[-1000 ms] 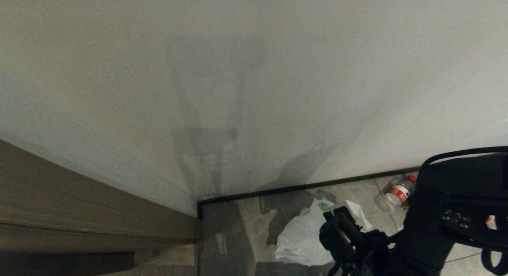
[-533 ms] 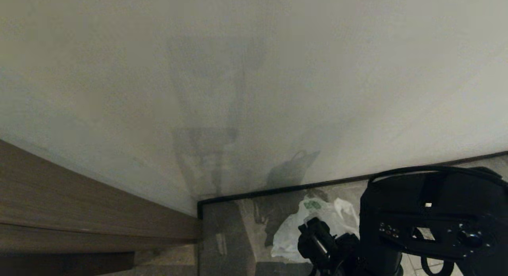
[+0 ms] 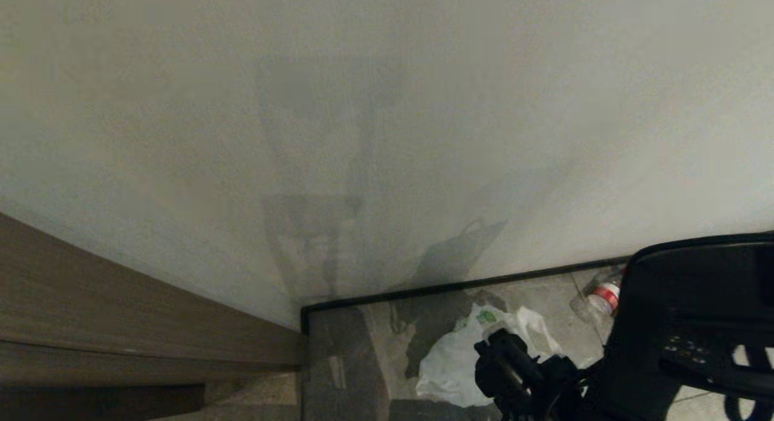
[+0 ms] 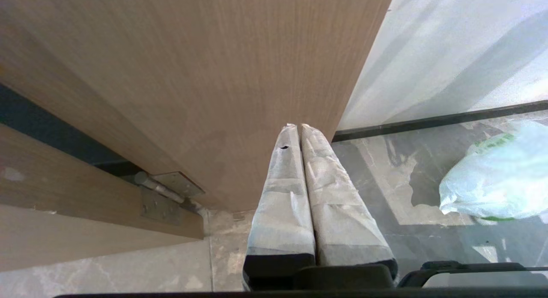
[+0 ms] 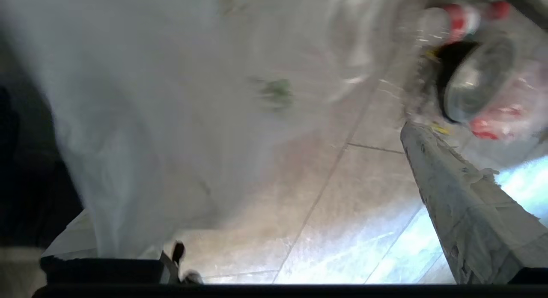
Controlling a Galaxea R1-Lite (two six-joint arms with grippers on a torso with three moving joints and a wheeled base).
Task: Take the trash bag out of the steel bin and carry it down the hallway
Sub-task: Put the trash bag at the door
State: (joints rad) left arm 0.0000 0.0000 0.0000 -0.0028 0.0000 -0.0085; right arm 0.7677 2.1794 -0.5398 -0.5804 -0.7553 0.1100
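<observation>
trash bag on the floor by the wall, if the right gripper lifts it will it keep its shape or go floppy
Probably floppy: the trash bag lies crumpled and slumped on the floor tiles, so its thin film should sag and stretch. It looks light, little bulging inside. The smooth plastic could slip from the open right gripper unless a bunched fold is pinched.

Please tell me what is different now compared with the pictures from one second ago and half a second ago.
The right arm swung toward the left of the head view, covering the plastic bottle, then came back to the right, so the bottle shows again. The right gripper followed it, open over the trash bag, gripping nothing. The bag lies on the floor tiles as before; the wall and the wooden door did not shift. The left gripper is shut.
</observation>
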